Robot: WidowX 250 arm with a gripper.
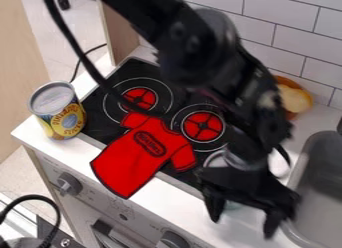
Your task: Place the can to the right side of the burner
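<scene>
Can (pixel 59 112) apart from seemingly wide-spread jaws

My arm (pixel 240 67) is black, with chunky, rounded housings and two dull grey round spots (pixel 193 42) on the part well above the hand (pixel 242 227). A greyish band (pixel 244 163) sits just above the hand, which has two black, tapering fingers (pixel 215 206). I've a long black cable (pixel 83 60) too.

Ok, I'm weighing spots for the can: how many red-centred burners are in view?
2: the left burner, nearer the can, and the right burner, closer to the arm. The arm or the red shirt may hide more.
</scene>
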